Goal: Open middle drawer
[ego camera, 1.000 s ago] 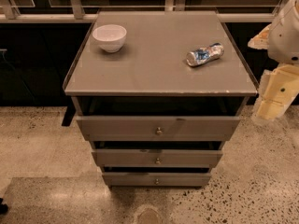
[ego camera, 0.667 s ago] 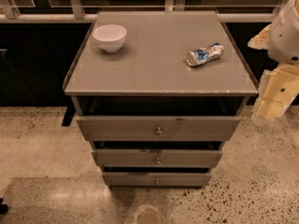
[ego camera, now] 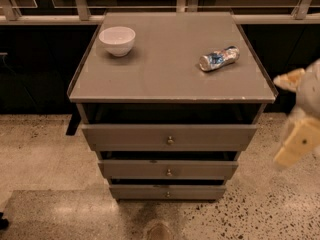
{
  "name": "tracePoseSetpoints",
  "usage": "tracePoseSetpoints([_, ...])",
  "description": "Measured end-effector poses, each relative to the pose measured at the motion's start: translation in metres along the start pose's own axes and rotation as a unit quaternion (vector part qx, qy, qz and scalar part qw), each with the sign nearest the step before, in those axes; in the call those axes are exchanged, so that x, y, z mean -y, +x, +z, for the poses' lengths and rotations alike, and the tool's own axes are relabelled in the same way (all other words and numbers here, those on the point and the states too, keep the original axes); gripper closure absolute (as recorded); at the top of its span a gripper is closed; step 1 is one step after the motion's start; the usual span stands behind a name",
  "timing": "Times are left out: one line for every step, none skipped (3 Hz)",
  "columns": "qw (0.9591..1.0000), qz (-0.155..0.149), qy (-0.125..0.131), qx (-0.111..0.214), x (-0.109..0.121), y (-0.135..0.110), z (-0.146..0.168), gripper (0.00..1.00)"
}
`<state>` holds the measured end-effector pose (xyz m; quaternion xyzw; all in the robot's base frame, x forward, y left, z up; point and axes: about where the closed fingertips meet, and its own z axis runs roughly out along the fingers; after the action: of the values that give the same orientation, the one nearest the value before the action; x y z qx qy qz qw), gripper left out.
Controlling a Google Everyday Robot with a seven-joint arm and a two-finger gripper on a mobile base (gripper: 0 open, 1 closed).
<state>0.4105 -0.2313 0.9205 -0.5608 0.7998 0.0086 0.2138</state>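
The grey cabinet [ego camera: 170, 91] has three flat-fronted drawers stacked below its top. The middle drawer [ego camera: 145, 169] is the mid-sized front, with a small round metal knob [ego camera: 168, 172] at its centre and a dark gap above it. The widest drawer [ego camera: 210, 137] is above it and the narrowest drawer [ego camera: 140, 192] is below it. My gripper [ego camera: 298, 134], cream-coloured and blurred, hangs at the right edge of the view, to the right of the cabinet at about the height of the top drawer. It touches nothing.
On the cabinet top stand a white bowl [ego camera: 117, 40] at the back left and a crushed silver-and-blue can [ego camera: 218, 58] lying at the right. A dark railing and wall run behind the cabinet. Speckled floor [ego camera: 45, 154] lies in front and on both sides.
My gripper has dropped lower at the right edge of the view and now looks blurred. The drawers, bowl and can have not moved.
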Motion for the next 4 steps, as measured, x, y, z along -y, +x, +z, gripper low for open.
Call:
tracePoseSetpoints([0.9951, 0.071, -0.021, 0.066, -0.037, 0.037, 0.057, 0.00])
tracePoseSetpoints([0.9906, 0.110, -0.011, 0.081, -0.047, 0.053, 0.072, 0.00])
tracePoseSetpoints([0.9907, 0.109, -0.011, 0.080, -0.047, 0.053, 0.072, 0.00])
tracePoseSetpoints([0.9852, 0.145, 0.010, 0.090, -0.048, 0.064, 0.087, 0.00])
